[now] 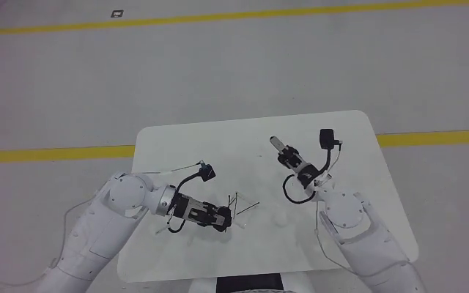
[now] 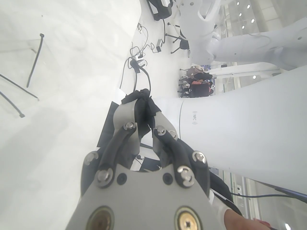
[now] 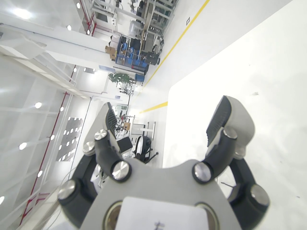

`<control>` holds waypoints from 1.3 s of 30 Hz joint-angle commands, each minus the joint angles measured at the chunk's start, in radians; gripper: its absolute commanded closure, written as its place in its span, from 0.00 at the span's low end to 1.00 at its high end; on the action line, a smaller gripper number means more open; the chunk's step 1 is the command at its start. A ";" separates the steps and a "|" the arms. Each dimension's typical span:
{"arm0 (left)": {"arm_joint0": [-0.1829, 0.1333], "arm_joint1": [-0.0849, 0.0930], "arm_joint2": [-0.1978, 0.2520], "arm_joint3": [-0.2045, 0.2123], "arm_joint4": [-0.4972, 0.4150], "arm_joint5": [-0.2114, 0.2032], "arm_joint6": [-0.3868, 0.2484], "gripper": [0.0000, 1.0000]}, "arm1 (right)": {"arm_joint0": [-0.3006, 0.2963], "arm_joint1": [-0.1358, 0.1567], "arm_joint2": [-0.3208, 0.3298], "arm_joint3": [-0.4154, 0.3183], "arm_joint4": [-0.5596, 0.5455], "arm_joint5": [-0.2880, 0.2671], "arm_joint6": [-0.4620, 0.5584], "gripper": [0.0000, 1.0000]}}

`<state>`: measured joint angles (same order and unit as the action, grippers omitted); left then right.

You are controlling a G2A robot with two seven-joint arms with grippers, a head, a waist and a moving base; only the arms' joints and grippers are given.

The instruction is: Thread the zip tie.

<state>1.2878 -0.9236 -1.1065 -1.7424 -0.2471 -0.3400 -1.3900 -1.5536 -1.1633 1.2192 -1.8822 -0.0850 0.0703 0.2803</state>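
Several thin black zip ties lie loose on the white table, a little left of its middle. In the left wrist view they show as separate strands flat on the tabletop. My left gripper hovers just beside them toward the front edge; its black-wrapped fingertips are pressed together and a black zip tie bent in a loop is held between them. My right gripper is farther back, right of centre, well away from the ties. Its ribbed pads stand wide apart over bare table, leaving the right gripper open and empty.
The table's rounded far corner is close ahead of the right gripper, with floor and a yellow line beyond. The table's near edge runs close to the left gripper, with cables on the floor below.
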 commanded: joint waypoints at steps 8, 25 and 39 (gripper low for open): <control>0.000 0.000 0.000 0.000 0.000 0.000 0.000 1.00 | 0.134 0.012 -0.056 0.081 0.073 -0.128 0.496 0.00; 0.000 0.000 0.000 0.000 0.000 0.000 0.000 1.00 | 0.125 0.010 -0.064 0.113 0.175 -0.167 0.543 0.00; 0.001 0.000 0.001 0.000 0.001 0.002 0.007 1.00 | 0.162 0.006 -0.089 0.206 0.341 -0.233 0.671 0.00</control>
<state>1.2879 -0.9237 -1.1063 -1.7424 -0.2470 -0.3398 -1.3897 -1.3921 -1.1568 1.1300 -1.6766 0.2558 -0.1626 0.9508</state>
